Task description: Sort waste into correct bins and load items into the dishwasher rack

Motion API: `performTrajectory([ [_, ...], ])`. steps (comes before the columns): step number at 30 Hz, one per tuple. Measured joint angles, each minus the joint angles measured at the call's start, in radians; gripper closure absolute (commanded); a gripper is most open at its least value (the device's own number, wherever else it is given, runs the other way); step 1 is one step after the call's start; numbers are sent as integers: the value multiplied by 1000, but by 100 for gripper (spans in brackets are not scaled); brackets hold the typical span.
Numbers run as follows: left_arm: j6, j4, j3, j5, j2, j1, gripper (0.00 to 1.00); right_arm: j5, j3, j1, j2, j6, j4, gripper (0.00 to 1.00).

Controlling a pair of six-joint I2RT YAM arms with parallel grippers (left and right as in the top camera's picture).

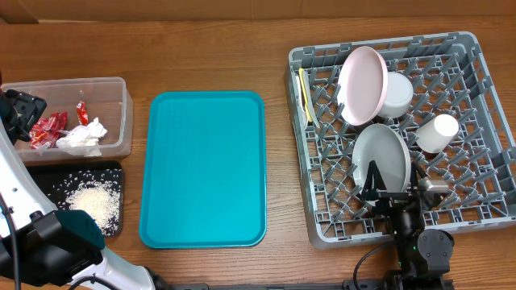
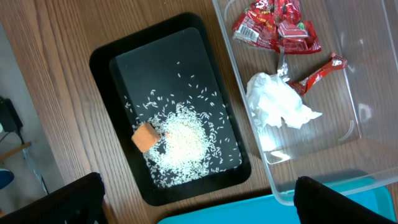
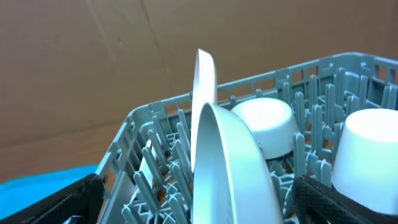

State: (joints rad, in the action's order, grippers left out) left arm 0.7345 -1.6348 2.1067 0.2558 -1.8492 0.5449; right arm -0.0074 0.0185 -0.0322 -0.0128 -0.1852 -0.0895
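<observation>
- Over at 3 o'clock on the table, the big grey dishwasher rack (image 1: 492, 193) holds the pink plate (image 1: 363, 84), the grey plate (image 1: 380, 157), the white bowl (image 1: 397, 93) and the small cup (image 1: 438, 133). One thin yellow utensil lies along its 9 o'clock side.
- At the rack's 6 o'clock edge sits the right gripper (image 1: 395, 190). Its two fingers are spread wide, one on each side of the grey plate's rim, and they do not pinch it. The plate stands up between the pegs.
- At 9 o'clock the left gripper (image 2: 199, 202) hangs over the bins, its fingers spread wide too, holding nothing.
- At 10 o'clock the clear tub (image 1: 64, 82) holds the red wrapper (image 2: 277, 25) and the white napkin (image 2: 277, 102).
- At 8 o'clock the black tray (image 2: 155, 68) holds the rice (image 2: 183, 140), with the orange cube (image 2: 145, 137) touching the pile.
- I think this is the very last step: the rubbish looks sorted and the dishes look loaded.
- The next move, I think, is for the right arm to lift away gently, so it does not knock the grey plate over.
- The table (image 1: 226, 48) is smooth brown wood, with the teal tray (image 1: 201, 169) in the middle.
- Little of the room shows, only a plain brown board (image 3: 93, 62) behind the rack and some grey floor with a few things beside the table.
</observation>
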Motion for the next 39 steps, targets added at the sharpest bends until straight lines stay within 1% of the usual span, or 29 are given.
performTrajectory([
  [35, 0, 0, 0, 0, 0, 0, 0, 0, 0, 0, 0, 7, 0, 0],
  [39, -3, -19, 0, 3, 0, -3, 0, 0, 0, 0, 0, 7, -1, 0],
])
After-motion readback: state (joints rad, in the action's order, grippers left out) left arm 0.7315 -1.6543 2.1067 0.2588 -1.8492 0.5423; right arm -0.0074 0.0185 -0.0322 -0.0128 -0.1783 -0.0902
